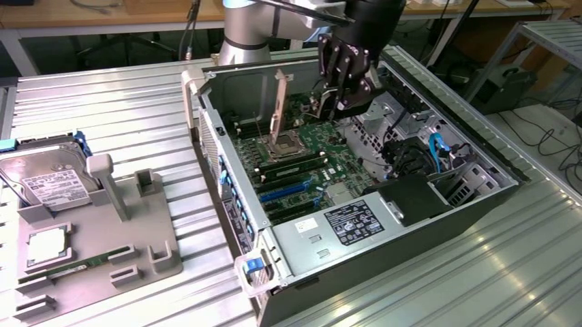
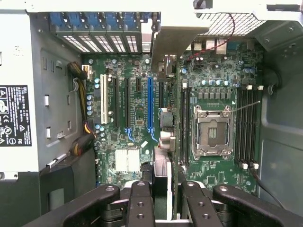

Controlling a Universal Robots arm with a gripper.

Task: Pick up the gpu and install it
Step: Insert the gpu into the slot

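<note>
- One gripper (image 1: 339,92), mine to steer, hangs over the far half of the open computer case (image 1: 473,204); its black fingers (image 2: 140,203) stand part-closed on the gpu (image 2: 162,182), one either side of the card's edge.
- One gpu, carried edge-on above the motherboard (image 1: 314,160): in the wrist view I read it as a thin upright card between the fingers, its silver end bracket (image 2: 176,38) reaching toward the case's rear wall. It sits over the strip between the blue expansion slot (image 2: 150,106) and the black memory slots (image 2: 184,123); whether it touches the board I cannot tell.
- One bare CPU socket (image 1: 289,144), just to the exterior view's left of the gripper.
- One power supply (image 1: 350,221) with a dark label, at the near end of the case.
- One grey parts tray (image 1: 150,225) on the ribbed metal table (image 1: 109,109), at the exterior view's left, well apart from the case.
- On that tray: one silver hard drive (image 1: 46,180) with a white label, one square silver chip (image 1: 46,246), and one narrow green memory stick (image 1: 78,268) nearest the camera.
</note>
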